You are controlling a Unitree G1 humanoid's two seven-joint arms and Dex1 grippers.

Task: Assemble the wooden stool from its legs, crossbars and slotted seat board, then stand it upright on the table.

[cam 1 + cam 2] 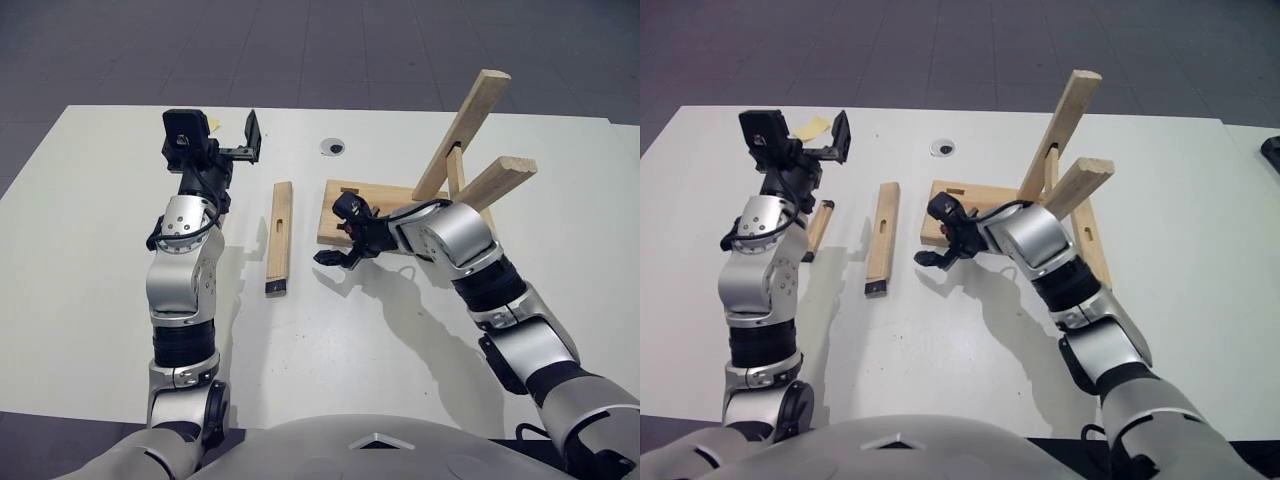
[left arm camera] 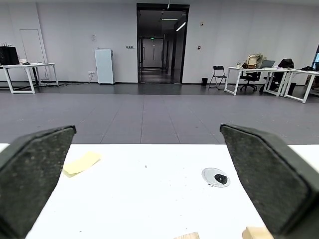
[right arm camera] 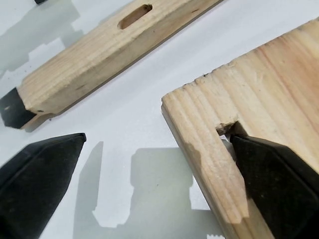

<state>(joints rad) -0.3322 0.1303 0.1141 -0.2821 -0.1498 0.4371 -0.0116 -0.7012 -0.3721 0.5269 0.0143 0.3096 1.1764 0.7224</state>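
A grey tiled floor [image 1: 300, 50] surrounds the white table [image 1: 90, 300]. The left wrist view looks past the table's far edge to white walls, a dark open doorway [image 2: 162, 42], a white cabinet [image 2: 104, 65] beside it, and desks with chairs [image 2: 259, 74] along the side.

Taking 12 o'clock as straight away from the robot, the part-built stool lies at 2 o'clock from the table's middle. Its seat board [image 1: 385, 197] is flat on the surface. Two legs stand in it, about equal in length, both leaning toward 1 o'clock, with a crossbar [image 1: 455, 172] between them.

A loose leg [image 1: 280, 235] with a slot and a black end lies flat at 11 o'clock, pointing along the 12–6 line, just apart from the board.

The right gripper [image 3: 158, 142] sits at the board's 8 o'clock corner. Its fingers are spread wide, one touching the notched corner and the other over bare table.

The left gripper [image 2: 147, 159] is raised at 10 o'clock, its fingers wide apart and holding nothing.

A short dowel-like bar [image 1: 818, 228] lies beside the left arm. A round cable port [image 1: 334, 147] sits at 12 o'clock, and a yellow note [image 2: 80, 162] lies near the far edge at 11 o'clock.
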